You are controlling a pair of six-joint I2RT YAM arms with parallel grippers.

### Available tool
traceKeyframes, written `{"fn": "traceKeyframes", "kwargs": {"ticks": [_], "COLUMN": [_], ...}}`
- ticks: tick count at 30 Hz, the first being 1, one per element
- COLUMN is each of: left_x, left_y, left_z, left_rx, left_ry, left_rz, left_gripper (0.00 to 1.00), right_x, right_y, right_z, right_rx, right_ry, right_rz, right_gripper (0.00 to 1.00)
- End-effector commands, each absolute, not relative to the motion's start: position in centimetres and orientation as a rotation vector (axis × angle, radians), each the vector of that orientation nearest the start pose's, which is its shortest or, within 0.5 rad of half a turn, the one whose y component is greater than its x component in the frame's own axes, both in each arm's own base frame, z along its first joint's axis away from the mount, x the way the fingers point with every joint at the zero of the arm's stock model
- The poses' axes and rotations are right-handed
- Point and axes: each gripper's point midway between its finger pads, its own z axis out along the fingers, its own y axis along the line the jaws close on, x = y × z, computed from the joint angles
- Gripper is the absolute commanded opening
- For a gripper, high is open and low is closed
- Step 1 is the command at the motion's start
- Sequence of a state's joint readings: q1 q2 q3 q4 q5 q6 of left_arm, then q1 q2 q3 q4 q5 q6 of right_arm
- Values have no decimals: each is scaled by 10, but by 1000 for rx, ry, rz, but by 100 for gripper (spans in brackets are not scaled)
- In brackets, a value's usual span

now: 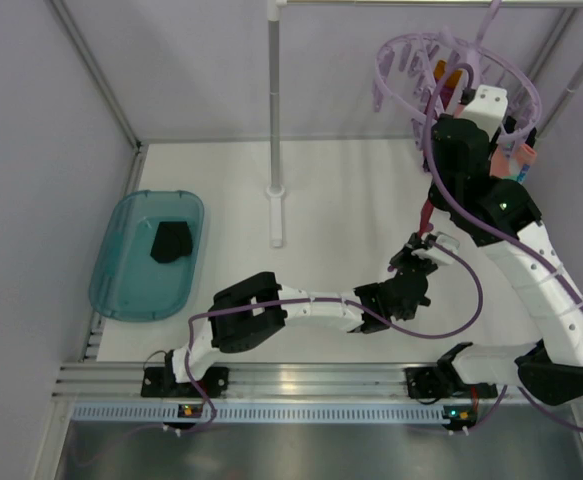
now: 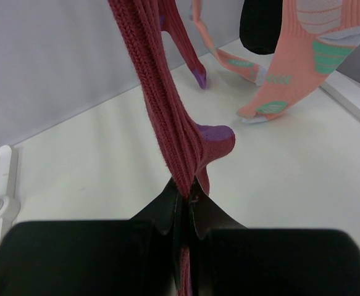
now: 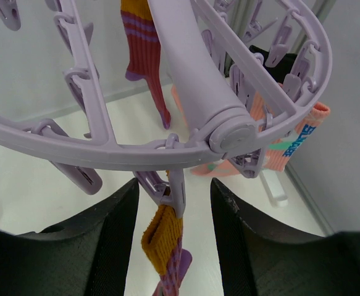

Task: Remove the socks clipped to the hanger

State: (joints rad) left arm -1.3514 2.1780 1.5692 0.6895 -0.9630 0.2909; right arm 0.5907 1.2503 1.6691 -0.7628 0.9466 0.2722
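The red sock [image 2: 167, 123] hung nearly upright from the hanger [image 3: 105, 148] at the far right. Its long axis ran down to the left gripper [image 2: 184, 197], which was clenched on its lower part. The right gripper [image 3: 173, 203], the nearer one to the clip, stood half open and held nothing, its fingers [image 3: 115, 228] flanking the peg [image 3: 172, 185] that pinched an orange cuff [image 3: 161, 237], seemingly that same sock's top.

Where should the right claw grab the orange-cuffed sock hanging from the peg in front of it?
Take the orange cuff just below the lilac peg, approaching from the side where the right claw sits. The cuff hangs straight down, narrow, roughly centred between the open fingers, so closing there should pinch it.
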Motion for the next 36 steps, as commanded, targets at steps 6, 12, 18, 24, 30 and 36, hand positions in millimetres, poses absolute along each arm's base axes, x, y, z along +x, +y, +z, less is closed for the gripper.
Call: {"fn": "traceKeyframes", "kwargs": {"ticks": [6, 12, 18, 24, 30, 36], "left_x": [269, 269, 268, 267, 267, 266], "left_y": [-531, -531, -531, -532, -532, -533], "left_z": [235, 238, 238, 235, 235, 236], "left_rx": [393, 394, 398, 401, 402, 405], "left_ry": [1426, 1421, 1420, 1423, 1422, 1420], "left_rz": [-178, -182, -180, -178, -176, -178], "left_gripper": [0, 0, 0, 0, 0, 0], "right_x": [332, 336, 336, 335, 335, 335], "right_y": [58, 63, 59, 54, 53, 54], "right_z": [430, 430, 434, 436, 439, 443], "right_rx": [334, 315, 332, 354, 367, 381], "right_ry": [1710, 1722, 1706, 1694, 1681, 1668], "right_rz": [-252, -240, -267, -299, -286, -268], "right_gripper": [48, 50, 50, 43, 40, 43]}}
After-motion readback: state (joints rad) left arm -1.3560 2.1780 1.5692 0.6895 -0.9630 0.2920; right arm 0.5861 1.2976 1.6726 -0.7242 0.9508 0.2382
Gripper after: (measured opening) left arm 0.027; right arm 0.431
